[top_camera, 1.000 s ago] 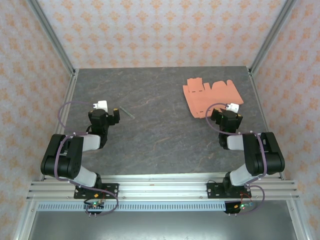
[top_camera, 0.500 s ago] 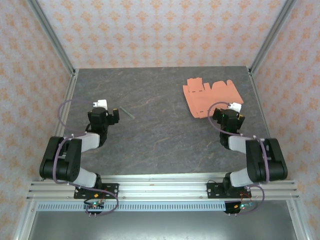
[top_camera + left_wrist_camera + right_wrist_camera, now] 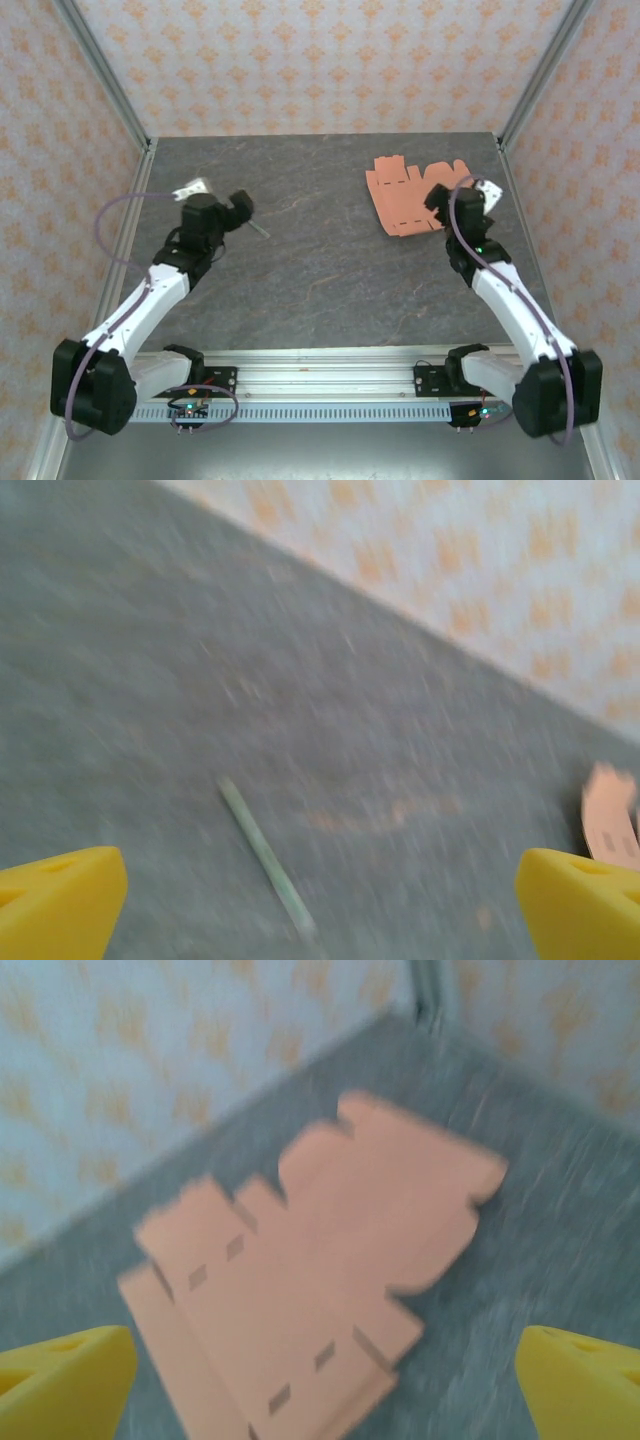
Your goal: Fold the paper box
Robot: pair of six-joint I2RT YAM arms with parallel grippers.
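Paper box [image 3: 403, 196] was flat die-cut sheet near table's [image 3: 320, 290] far right corner — thin, light, floppy; judged best pinched at edge flap. Right gripper [image 3: 322, 1380] gaped wide near it, nothing held — left gripper [image 3: 320, 905] likewise.

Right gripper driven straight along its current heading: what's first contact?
Probably the paper box, flat on the table, centred ahead of the right gripper with jaws open; distance unclear.
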